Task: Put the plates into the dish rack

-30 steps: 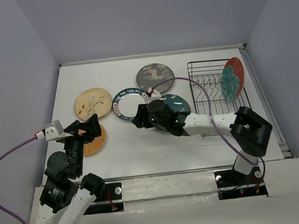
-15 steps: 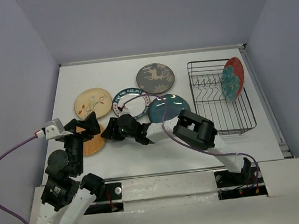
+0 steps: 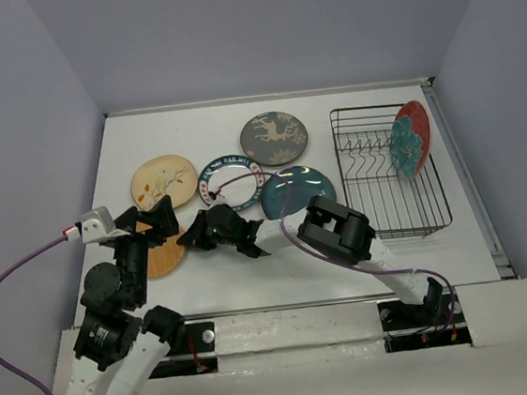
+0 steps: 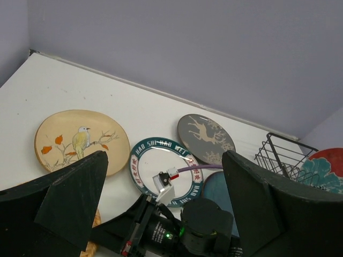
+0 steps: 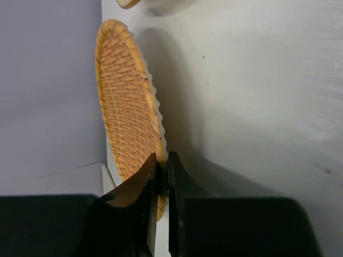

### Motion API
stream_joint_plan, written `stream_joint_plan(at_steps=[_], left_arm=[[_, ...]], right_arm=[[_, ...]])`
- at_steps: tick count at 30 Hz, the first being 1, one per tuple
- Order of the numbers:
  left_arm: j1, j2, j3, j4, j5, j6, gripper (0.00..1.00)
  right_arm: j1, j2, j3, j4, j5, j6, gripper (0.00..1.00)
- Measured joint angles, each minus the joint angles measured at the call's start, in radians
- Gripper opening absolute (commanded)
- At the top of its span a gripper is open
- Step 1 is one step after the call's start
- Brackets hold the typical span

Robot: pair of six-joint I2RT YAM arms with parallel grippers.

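One right hand (image 5: 162, 158) tight on orange plate (image 5: 126, 96)

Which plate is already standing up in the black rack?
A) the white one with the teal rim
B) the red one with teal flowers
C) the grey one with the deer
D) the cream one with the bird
B: the red plate with teal flowers stands on edge at the right end of the dish rack, and it is the only plate in it.

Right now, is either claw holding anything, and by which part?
The right claw pinches the round orange woven plate by its rim; the left claw is open, empty.
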Motion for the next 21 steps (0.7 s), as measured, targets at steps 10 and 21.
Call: stream_joint_plan(at_steps=[10,21], left_arm=[[0.024,-0.005,-0.001,0.003,-0.004,-0.002,0.99],[0.028,-0.057,-0.013,0.003,0.034,-0.001,0.99]], right_arm=[[0.014,-0.266,-0.366,0.061,0.035,-0.059,0.07],[-0.173,-1.236,-0.711,-0.286,0.425,-0.572,0.07]])
